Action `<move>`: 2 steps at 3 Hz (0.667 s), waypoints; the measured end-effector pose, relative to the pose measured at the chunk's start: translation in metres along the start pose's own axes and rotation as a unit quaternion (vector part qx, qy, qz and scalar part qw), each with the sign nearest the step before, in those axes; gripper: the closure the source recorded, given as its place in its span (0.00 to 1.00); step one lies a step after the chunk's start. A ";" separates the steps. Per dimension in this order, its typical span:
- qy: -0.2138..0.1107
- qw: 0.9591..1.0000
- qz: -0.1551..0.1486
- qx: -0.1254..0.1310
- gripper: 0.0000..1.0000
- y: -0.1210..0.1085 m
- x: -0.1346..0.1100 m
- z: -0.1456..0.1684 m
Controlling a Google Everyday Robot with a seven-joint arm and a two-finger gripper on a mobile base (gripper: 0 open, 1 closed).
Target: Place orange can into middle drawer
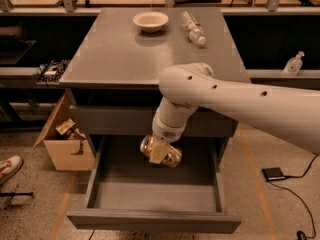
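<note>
The orange can (167,155) is coppery gold with a silver rim and lies on its side in my gripper (158,151). The gripper's tan fingers (156,155) are shut around it. It hangs over the back half of the open middle drawer (155,219), a wide shallow grey drawer pulled out under the upper grey front (115,120). The can is held above the drawer floor, apart from it. My white arm reaches in from the right.
On the grey cabinet top (110,54) stand a pale bowl (150,20) and a clear plastic bottle (193,28) lying down. A cardboard box (65,144) sits on the floor left of the drawer. A shoe (9,167) is at far left, a small black device (273,173) at right.
</note>
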State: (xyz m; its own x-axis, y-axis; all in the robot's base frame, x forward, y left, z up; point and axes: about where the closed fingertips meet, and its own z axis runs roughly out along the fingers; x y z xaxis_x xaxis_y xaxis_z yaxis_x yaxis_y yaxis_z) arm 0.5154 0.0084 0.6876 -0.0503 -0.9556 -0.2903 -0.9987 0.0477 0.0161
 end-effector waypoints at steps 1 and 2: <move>0.000 1.000 0.000 0.000 1.00 0.000 0.000 0.000; 0.016 1.000 0.013 -0.011 1.00 -0.005 0.005 0.022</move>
State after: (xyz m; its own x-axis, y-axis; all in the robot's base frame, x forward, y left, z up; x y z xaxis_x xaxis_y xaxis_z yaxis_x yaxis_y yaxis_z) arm 0.5202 0.0096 0.6653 -0.0757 -0.9629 -0.2592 -0.9968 0.0665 0.0443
